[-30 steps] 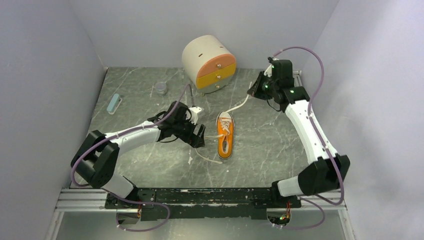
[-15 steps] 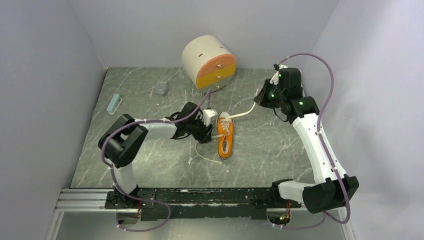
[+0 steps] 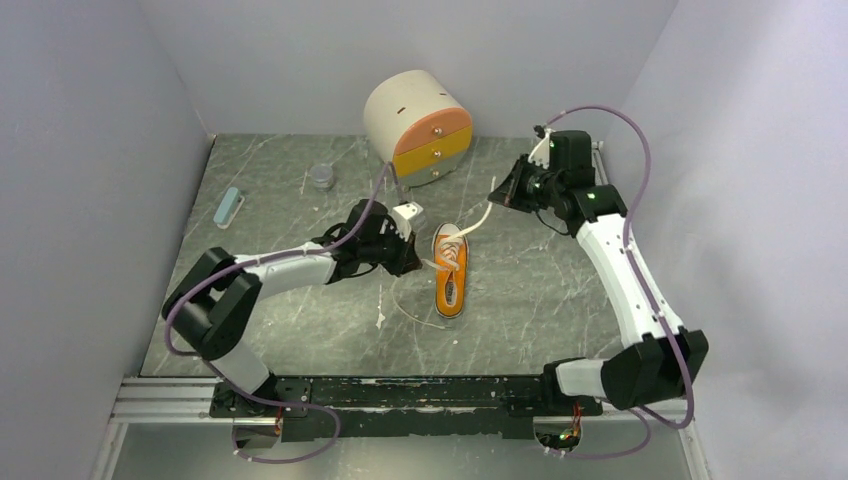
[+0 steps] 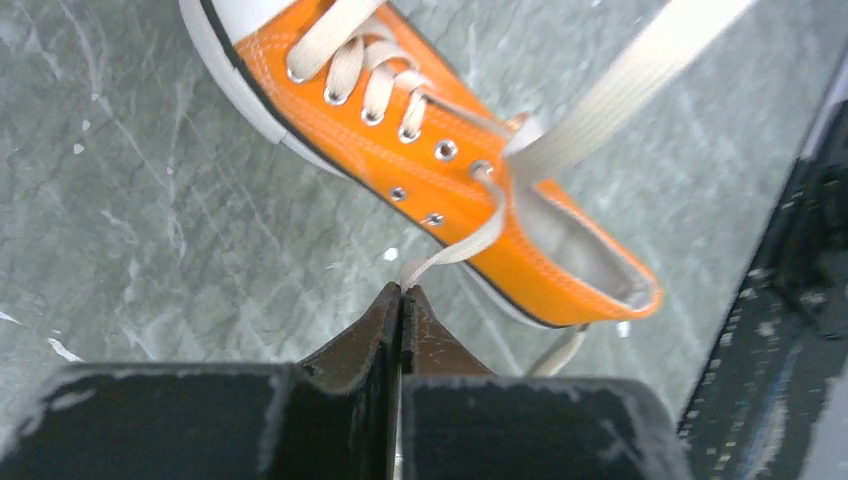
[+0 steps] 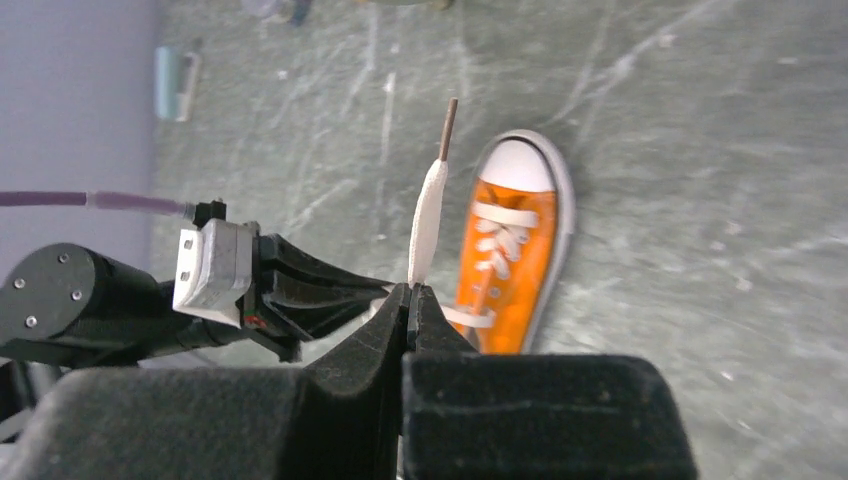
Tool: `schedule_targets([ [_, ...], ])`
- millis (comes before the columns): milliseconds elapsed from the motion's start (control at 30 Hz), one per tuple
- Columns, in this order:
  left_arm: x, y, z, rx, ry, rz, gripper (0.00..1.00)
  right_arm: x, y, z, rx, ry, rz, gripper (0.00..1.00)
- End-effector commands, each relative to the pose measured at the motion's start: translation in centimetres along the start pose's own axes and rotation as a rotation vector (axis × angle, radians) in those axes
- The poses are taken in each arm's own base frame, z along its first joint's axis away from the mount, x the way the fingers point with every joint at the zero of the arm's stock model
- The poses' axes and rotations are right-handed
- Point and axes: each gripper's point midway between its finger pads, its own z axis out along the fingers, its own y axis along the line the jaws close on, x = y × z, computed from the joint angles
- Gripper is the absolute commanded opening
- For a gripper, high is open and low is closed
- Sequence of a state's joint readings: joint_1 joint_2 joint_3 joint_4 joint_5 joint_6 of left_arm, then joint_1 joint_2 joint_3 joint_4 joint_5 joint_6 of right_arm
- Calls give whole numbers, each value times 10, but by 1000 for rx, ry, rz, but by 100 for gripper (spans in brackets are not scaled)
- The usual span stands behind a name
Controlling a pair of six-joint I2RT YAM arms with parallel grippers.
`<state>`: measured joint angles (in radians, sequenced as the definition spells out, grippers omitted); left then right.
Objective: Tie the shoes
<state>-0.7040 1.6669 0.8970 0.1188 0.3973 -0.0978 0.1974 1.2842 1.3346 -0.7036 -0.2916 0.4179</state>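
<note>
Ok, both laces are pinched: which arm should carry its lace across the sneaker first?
Probably right: the right jaws hold a long lace raised beyond the sneaker, with room to swing. The left jaws pinch the other lace low, close beside it.

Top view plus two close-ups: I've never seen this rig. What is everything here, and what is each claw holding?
Two robot arms are bolted at the near edge of a marbled table. The wide picture looks down from above and behind them; each close-up comes from a wrist camera. An orange sneaker lies mid-table; farther back are a round drawer unit, a small grey pot and a pale blue bar. The left gripper is shut on one white lace beside the shoe; the right gripper is shut on the other lace, stretched out from the shoe.
</note>
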Motion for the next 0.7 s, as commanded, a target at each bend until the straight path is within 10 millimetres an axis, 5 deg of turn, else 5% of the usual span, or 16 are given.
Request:
schedule_targets([
  [0,-27,-27,-12,76,-116,-131,5,-3,35,27,-216,49,87,0],
  [400,-24,-56,-31,146,-150,-245,5,19,89,105,-305,157,106,0],
  [667,-38,-59,-30,139,-155,-252,5,87,93,133,-304,355,47,0],
])
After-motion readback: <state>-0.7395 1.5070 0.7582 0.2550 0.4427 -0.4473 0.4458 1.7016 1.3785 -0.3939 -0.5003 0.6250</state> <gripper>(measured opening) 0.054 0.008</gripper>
